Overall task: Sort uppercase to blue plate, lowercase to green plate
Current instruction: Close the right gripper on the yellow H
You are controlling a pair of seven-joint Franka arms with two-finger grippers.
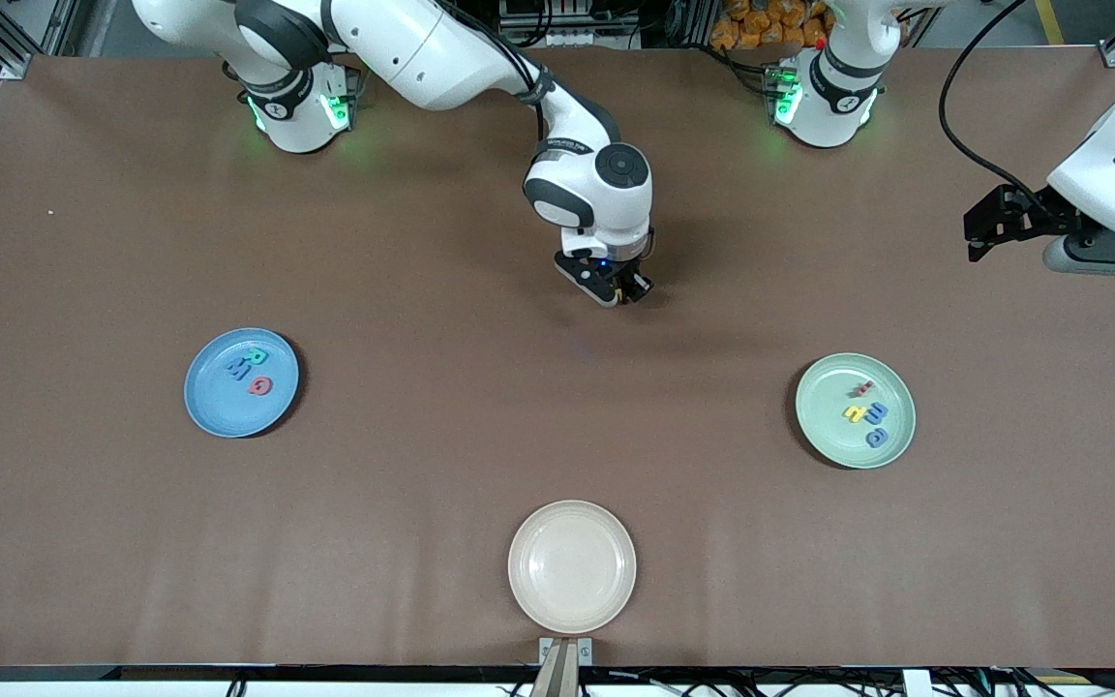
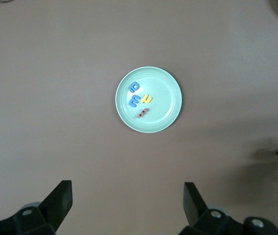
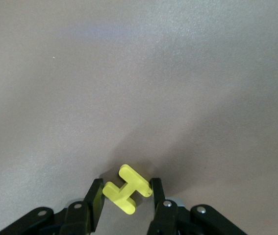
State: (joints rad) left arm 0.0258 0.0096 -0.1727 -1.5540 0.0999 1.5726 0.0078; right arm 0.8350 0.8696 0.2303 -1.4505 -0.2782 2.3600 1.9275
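The right wrist view shows it best: right hand point(image 3: 127, 195) clamped on the yellow H point(image 3: 127, 194), low over mid-worktop point(image 1: 480, 407). Left hand point(image 2: 128, 203) gapes wide, waiting high above the green plate point(image 2: 165, 115), which holds four lowercase letters point(image 2: 139, 100). Blue plate point(image 1: 214, 407) has three.

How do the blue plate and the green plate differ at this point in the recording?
The blue plate holds three letters; the green plate holds four. The blue plate lies toward the right arm's end of the table, the green plate toward the left arm's end. Colours differ: sky blue against pale mint. Both are round, rimmed and similar in size.
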